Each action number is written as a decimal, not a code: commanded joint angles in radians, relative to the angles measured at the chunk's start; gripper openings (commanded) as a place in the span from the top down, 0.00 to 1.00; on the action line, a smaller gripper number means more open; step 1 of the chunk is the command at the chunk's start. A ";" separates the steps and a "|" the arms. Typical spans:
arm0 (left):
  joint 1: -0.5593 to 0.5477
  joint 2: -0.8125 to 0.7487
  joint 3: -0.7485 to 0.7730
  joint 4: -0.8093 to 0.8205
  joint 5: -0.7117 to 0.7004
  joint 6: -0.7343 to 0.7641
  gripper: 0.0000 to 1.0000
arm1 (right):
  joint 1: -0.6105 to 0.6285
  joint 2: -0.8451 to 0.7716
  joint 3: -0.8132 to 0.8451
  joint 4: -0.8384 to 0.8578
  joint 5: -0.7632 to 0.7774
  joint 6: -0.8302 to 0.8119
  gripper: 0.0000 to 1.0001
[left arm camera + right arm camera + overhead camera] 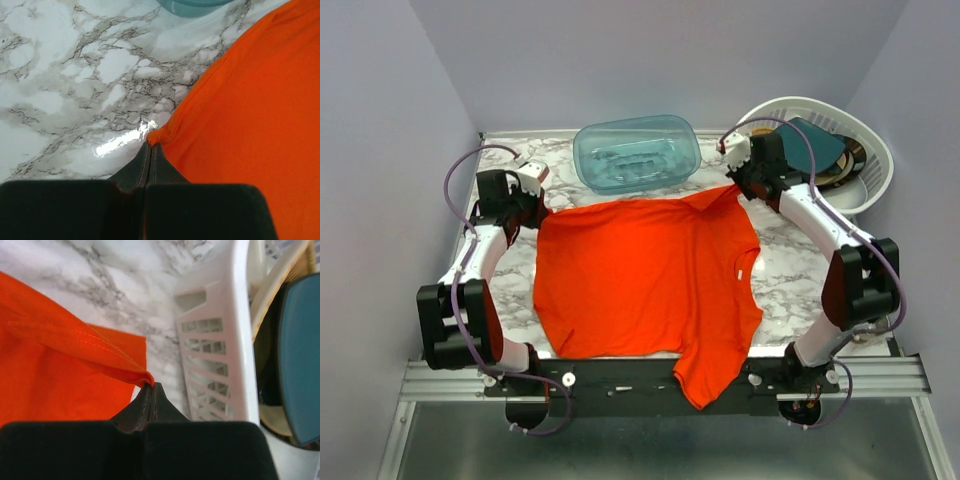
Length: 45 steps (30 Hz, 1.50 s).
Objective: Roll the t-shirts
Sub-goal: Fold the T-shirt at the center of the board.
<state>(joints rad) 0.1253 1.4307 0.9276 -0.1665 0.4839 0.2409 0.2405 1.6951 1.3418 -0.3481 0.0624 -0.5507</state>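
The orange-red t-shirt (645,280) lies spread on the marble table, with one sleeve hanging over the near edge. My left gripper (533,207) is shut on the shirt's far left corner, and the left wrist view shows the pinched hem (156,136) at its fingertips (150,146). My right gripper (740,185) is shut on the far right corner, lifting the hem (142,376) a little above the table at its tips (151,386). A small white tag (741,274) shows near the shirt's right side.
A translucent teal tub (636,152) stands at the back, just beyond the shirt's far edge. A white slatted basket (876,150) holding dark items stands at the back right, close beside my right gripper; its wall shows in the right wrist view (215,340).
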 commanded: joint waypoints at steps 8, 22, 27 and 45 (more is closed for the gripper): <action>0.026 -0.122 -0.073 -0.175 0.015 0.143 1.00 | -0.001 -0.264 -0.223 -0.199 -0.056 0.092 0.99; 0.051 -0.193 -0.134 -0.252 -0.031 0.256 1.00 | -0.001 -0.483 -0.317 -0.485 -0.194 0.215 1.00; 0.051 -0.196 -0.142 -0.278 -0.022 0.281 1.00 | -0.001 -0.520 -0.328 -0.520 -0.234 0.242 1.00; 0.053 -0.213 -0.231 -0.350 -0.085 0.373 1.00 | -0.003 -0.522 -0.329 -0.618 -0.348 0.233 0.99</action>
<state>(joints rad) 0.1692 1.2392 0.7113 -0.4816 0.4557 0.5915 0.2405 1.1572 1.0046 -0.9127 -0.2264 -0.3149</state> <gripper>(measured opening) 0.009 0.011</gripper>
